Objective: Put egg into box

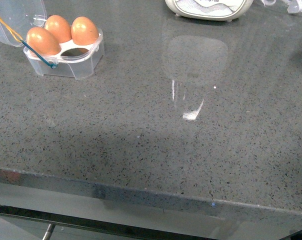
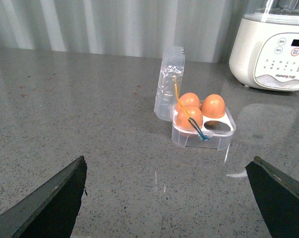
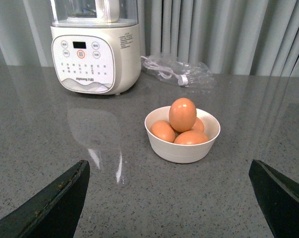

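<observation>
A smooth orange-brown egg tops a white bowl of apparently four, the rearmost mostly hidden, near a white appliance on the grey countertop. The clear box, lid open, holds three more eggs, one hollow empty. Left gripper and right gripper both gape wide, empty.

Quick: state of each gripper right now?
Left gripper: open, empty; clear plastic egg box lies ahead.
Right gripper: open, empty; white bowl of orange-brown eggs lies ahead.
</observation>
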`<control>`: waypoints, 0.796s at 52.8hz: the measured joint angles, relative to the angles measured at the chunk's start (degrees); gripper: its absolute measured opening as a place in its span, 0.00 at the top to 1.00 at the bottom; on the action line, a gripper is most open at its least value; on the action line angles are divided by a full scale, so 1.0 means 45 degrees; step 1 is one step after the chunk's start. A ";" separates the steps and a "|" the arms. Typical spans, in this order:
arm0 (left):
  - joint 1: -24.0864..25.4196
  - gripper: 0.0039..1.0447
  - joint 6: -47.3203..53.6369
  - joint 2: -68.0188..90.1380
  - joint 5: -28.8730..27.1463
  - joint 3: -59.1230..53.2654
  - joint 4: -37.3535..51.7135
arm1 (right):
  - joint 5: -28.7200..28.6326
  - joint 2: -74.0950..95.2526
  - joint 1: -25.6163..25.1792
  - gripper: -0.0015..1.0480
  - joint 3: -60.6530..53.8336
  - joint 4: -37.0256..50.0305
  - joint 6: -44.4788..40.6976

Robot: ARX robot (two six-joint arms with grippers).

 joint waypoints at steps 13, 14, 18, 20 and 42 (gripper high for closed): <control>0.0000 0.06 0.0000 0.0000 0.0005 0.0000 0.0000 | 0.0000 0.0000 0.0000 0.07 0.0000 0.0000 0.0000; 0.0000 0.06 0.0000 0.0000 0.0000 0.0000 0.0005 | 0.0000 0.0000 0.0000 0.07 0.0000 0.0000 0.0000; 0.0000 0.06 0.0000 0.0000 0.0000 0.0000 0.0000 | 0.0000 0.0000 0.0000 0.07 0.0000 0.0000 0.0000; 0.0000 0.06 0.0000 0.0000 0.0000 0.0000 0.0000 | 0.0000 0.0000 0.0000 0.07 0.0000 0.0000 0.0000; 0.0000 0.06 0.0000 0.0000 0.0000 0.0000 0.0000 | 0.0000 0.0000 0.0000 0.07 0.0000 0.0000 0.0000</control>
